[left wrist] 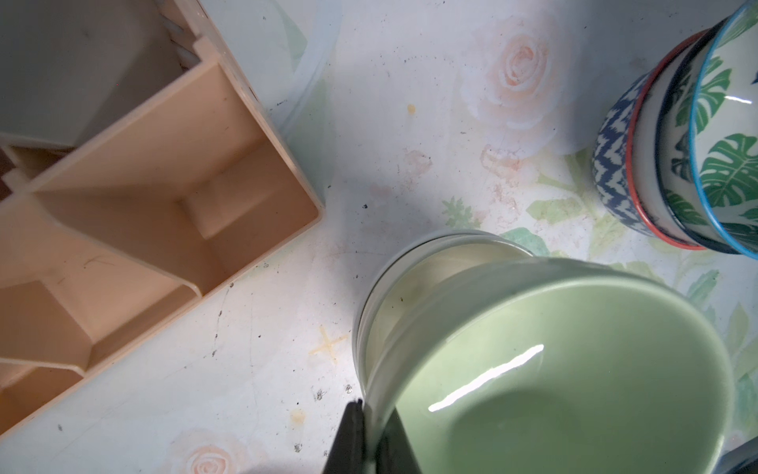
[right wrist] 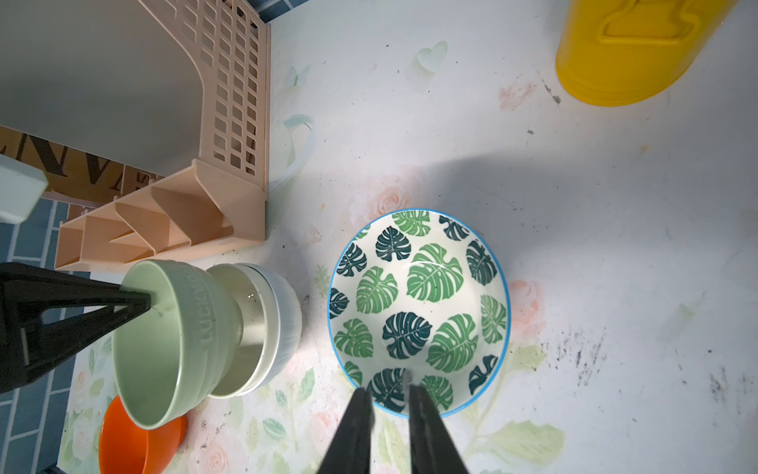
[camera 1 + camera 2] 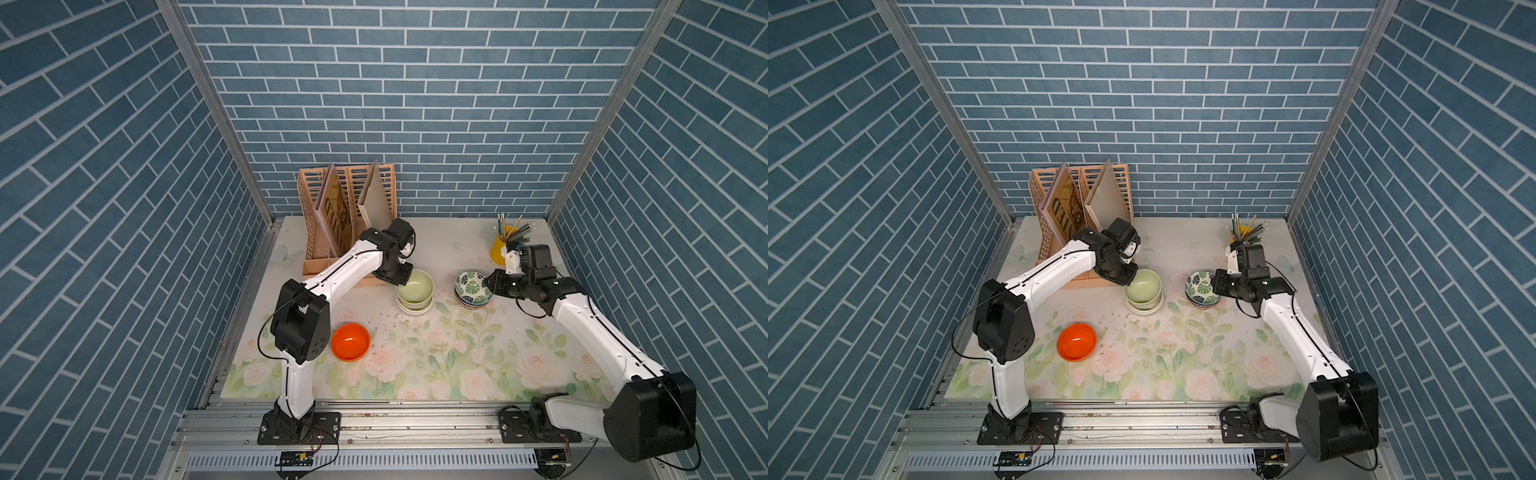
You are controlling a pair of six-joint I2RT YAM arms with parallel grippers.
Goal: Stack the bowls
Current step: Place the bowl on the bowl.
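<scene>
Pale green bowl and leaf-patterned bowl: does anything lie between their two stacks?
Nothing: only bare floral tabletop separates the pale green bowl from the leaf-patterned bowl, seen in both top views.

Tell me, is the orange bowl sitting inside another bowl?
No, the orange bowl sits alone on the flowered table, touching no other bowl.

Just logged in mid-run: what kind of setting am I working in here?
Probably a staged robot test cell dressed as a desk: brick-print wall panels in an aluminium frame, a floral table cover, a peach file rack and yellow pencil cup.
</scene>
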